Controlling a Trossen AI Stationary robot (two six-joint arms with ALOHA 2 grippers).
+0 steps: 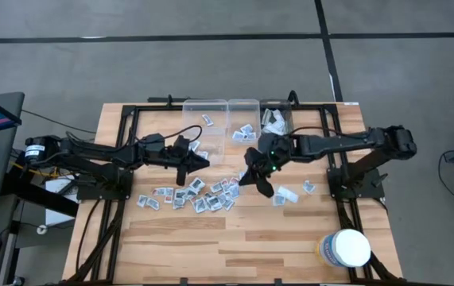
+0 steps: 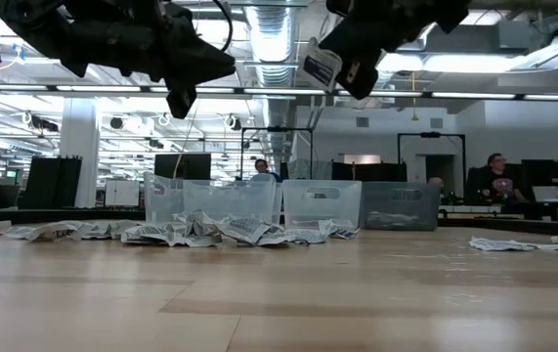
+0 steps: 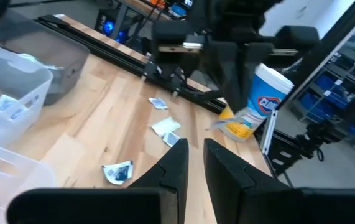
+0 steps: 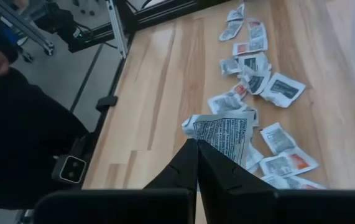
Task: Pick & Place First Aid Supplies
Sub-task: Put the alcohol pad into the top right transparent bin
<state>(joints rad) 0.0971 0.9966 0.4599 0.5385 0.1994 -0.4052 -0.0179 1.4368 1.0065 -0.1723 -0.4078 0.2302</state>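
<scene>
Dozens of tiny flat square white-grey packets (image 1: 199,195) lay scattered across the middle of the pale wooden slatted table (image 1: 234,246), with the big white round tub with a blue-yellow label (image 1: 344,248) sitting nearest, by the right front corner. Above the pile, the right gripper (image 1: 256,179) hung clear of the wood, fingers pinched tight on one printed white packet (image 4: 225,134). Beside it the left gripper (image 1: 197,161) hovered at the pile's far edge, fingers (image 3: 176,167) a narrow slit apart, nothing between them. Farthest back stood the clear plastic bins (image 1: 228,121), a few packets already inside.
</scene>
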